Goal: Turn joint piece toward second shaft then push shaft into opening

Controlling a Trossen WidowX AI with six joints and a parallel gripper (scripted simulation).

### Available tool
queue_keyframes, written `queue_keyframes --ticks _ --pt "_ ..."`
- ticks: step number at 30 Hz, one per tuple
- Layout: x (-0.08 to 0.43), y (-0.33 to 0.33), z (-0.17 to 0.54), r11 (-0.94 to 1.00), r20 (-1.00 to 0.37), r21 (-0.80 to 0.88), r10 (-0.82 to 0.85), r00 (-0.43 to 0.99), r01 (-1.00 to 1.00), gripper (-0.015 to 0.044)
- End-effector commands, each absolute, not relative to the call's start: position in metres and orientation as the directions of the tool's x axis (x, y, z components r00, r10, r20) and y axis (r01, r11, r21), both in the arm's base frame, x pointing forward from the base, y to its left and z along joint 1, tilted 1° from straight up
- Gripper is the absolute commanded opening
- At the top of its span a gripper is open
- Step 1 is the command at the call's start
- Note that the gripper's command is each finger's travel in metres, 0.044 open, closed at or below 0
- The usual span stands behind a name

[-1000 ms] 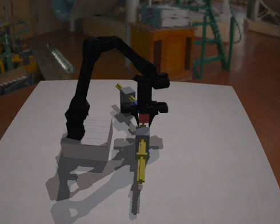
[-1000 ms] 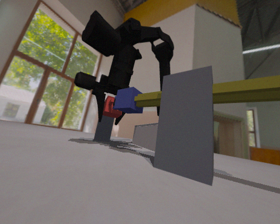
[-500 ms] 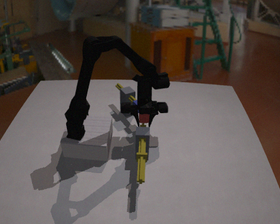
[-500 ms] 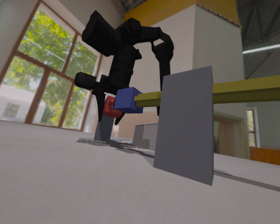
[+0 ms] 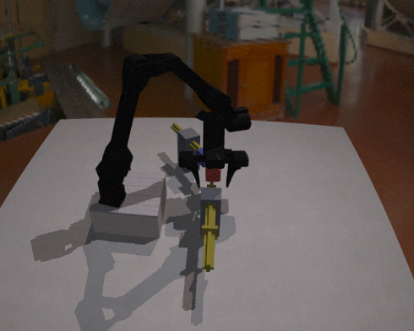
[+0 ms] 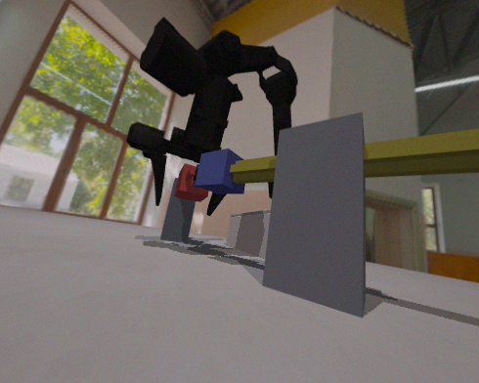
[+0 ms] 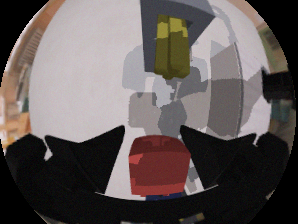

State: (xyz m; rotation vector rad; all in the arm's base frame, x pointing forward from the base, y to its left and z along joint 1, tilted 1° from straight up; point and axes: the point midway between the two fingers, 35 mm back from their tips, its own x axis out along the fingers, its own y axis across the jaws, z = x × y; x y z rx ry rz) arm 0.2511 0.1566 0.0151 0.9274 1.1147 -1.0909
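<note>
The red joint piece [image 5: 213, 175] [image 6: 190, 185] [image 7: 159, 167] hangs beside the blue part [image 5: 201, 157] [image 6: 218, 168] on the end of the first yellow shaft [image 5: 195, 146] [image 6: 424, 151]. The first shaft runs through a grey block [image 5: 188, 135] [image 6: 317, 210]. The second yellow shaft [image 5: 209, 251] [image 7: 172, 55] lies through the other grey block [image 5: 210, 194] [image 6: 171, 220] [image 7: 150, 35]. Its near end is short of the red piece, with a gap between. My gripper [image 5: 213, 187] [image 6: 184, 210] [image 7: 153, 128] is open, a finger on each side of the red piece. Exact opening alignment is unclear.
A collar [image 5: 209, 229] sits around the second shaft on the outer side of its block. The arm's pale base box [image 5: 126, 225] [image 6: 250, 234] stands on the white table [image 5: 316, 236] [image 6: 131, 303], left of the second block in the top view.
</note>
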Motion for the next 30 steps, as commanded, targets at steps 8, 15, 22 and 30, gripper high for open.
queue_keyframes --ticks 8,15,22,30 --pt "0.251 0.157 0.015 0.227 -0.978 0.037 -0.194 0.082 0.973 0.0440" --pt "0.251 0.157 0.018 0.226 -0.982 0.035 -0.173 0.075 0.973 0.0440" --pt "0.250 0.157 0.044 0.226 -0.999 0.038 0.001 0.039 0.973 0.0440" --pt "0.250 0.157 0.044 0.226 -0.999 0.038 0.001 0.039 0.973 0.0440"
